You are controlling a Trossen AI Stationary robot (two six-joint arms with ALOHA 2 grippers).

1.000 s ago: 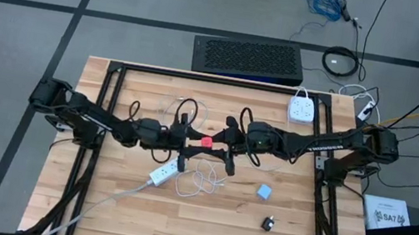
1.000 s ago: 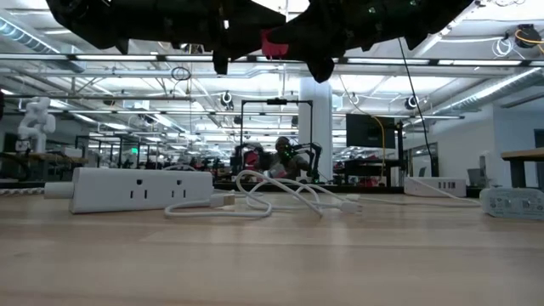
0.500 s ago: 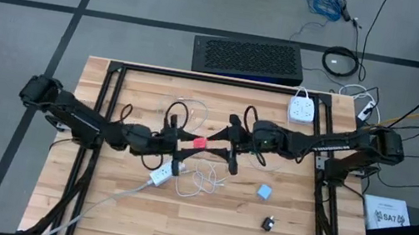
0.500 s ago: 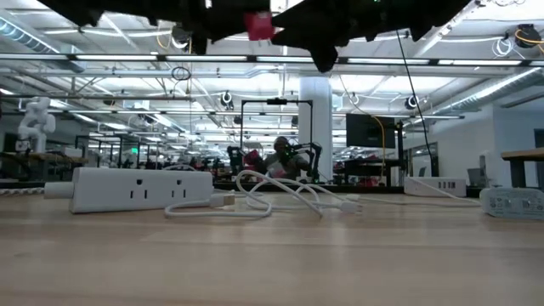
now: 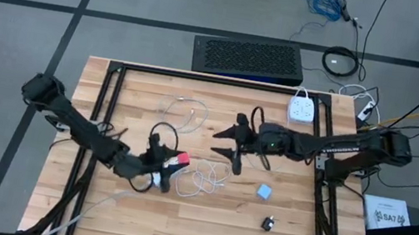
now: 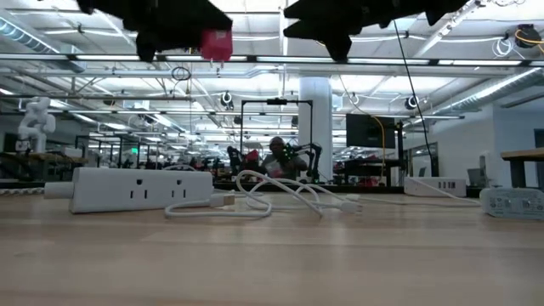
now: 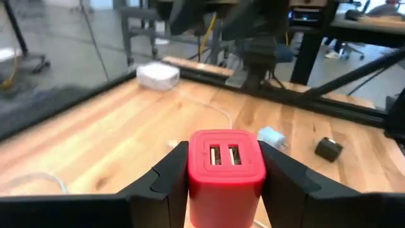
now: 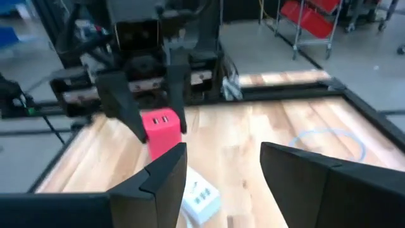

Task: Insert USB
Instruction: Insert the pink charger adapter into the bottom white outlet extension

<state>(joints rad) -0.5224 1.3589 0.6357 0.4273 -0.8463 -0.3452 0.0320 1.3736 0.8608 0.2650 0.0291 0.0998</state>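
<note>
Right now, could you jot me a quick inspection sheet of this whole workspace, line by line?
Surface: wooden table inside a black frame.
Job's things: red USB charger, two ports facing out, gripped above the table; white power strip lying flat.
Clutter: small blue block, small black piece, white round-cornered outlet hub at the far edge.
Grippers: left gripper shut on the red USB charger; right gripper open, empty, in the air.
Cables: loose white cable coiled beside the strip.
Surroundings: black perforated box and cables on the floor; large hall behind.
</note>
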